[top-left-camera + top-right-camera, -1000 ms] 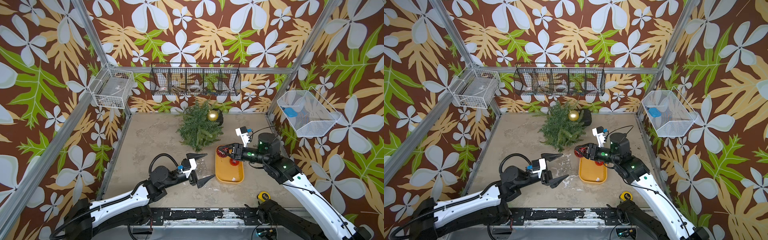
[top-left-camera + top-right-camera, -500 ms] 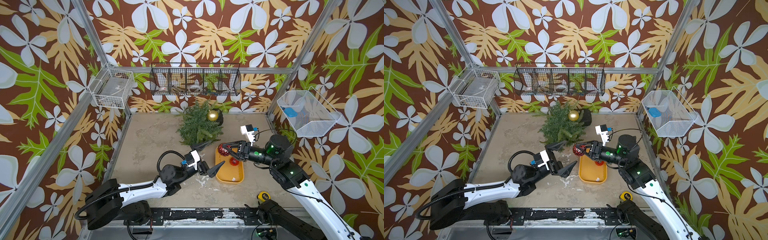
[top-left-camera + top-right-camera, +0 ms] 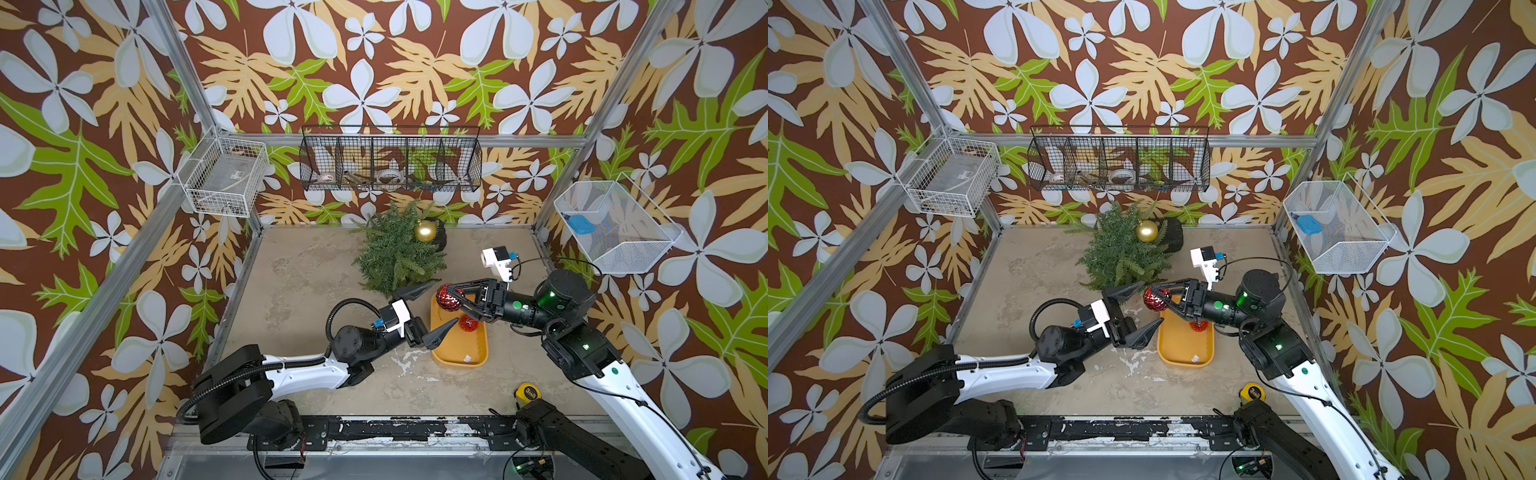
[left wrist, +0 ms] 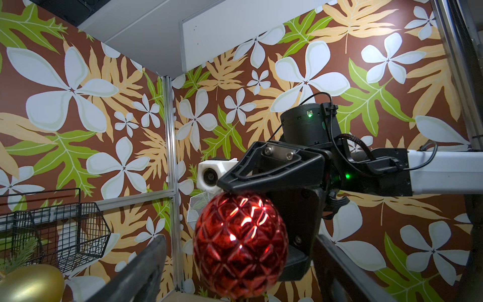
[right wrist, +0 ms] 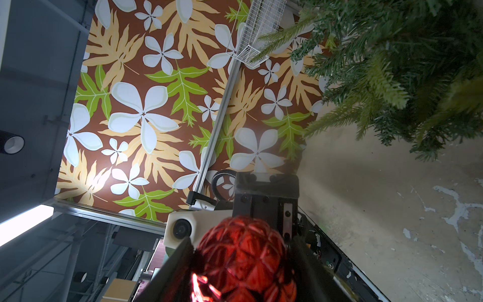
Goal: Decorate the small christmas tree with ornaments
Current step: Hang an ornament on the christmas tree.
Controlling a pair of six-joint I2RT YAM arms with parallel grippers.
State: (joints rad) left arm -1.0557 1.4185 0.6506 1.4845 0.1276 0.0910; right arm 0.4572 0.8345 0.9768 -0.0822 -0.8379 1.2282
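Top views are both showing you the bushy dark green small christmas tree, seemingly tipped over at the far middle of the table, its black pot-like base pointing far right. Its branches are looking springy and will be giving under a push, so be aiming for a firm inner twig. The shallow yellow plastic tray is lying nearer you, right of centre. The left gripper is hanging spread wide and empty beside the tray's left edge. The right gripper is pinching the glittery faceted red bauble by its sides, above the tray's far end and just near of the tree. That bauble is probably weighing little and behaving as a hollow, slick, crushable shell, so you are wanting a gentle squeeze across its widest part; its cap is not showing. The smooth shiny gold bauble is already sitting in the tree's far branches. A second red bauble is resting in the tray.
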